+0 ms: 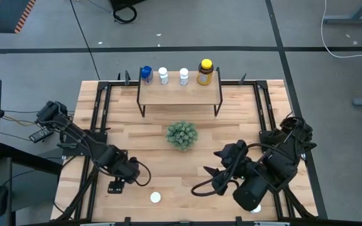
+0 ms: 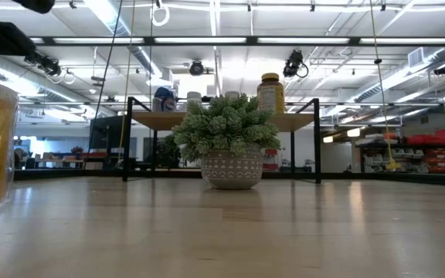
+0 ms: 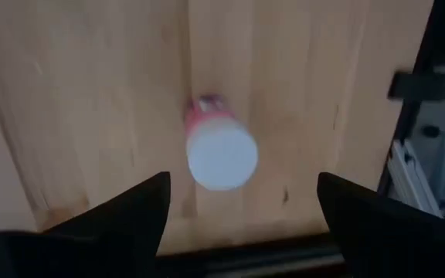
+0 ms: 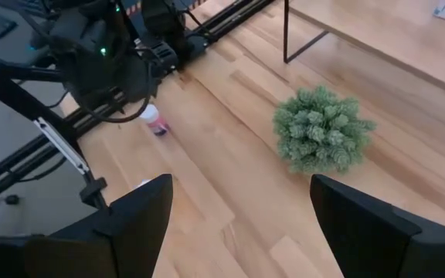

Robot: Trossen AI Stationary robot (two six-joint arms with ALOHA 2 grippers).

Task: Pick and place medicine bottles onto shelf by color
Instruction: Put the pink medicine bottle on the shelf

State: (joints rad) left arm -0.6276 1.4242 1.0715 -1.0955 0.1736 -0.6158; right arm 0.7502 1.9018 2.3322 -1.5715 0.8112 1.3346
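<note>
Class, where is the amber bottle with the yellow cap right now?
In the high view, the amber bottle stands upright at the right end of the shelf, beside a white bottle and beyond the plant.

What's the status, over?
Left gripper jaws open above a white-capped bottle. Right gripper open, idle. Four bottles on shelf. Plant mid-table.

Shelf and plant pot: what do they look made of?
Shelf: light wood board with visible grain, matte, on thin black legs, likely metal. Plant pot: pale, with a fine repeated surface pattern; probably ceramic or plastic, hard to tell which.
</note>
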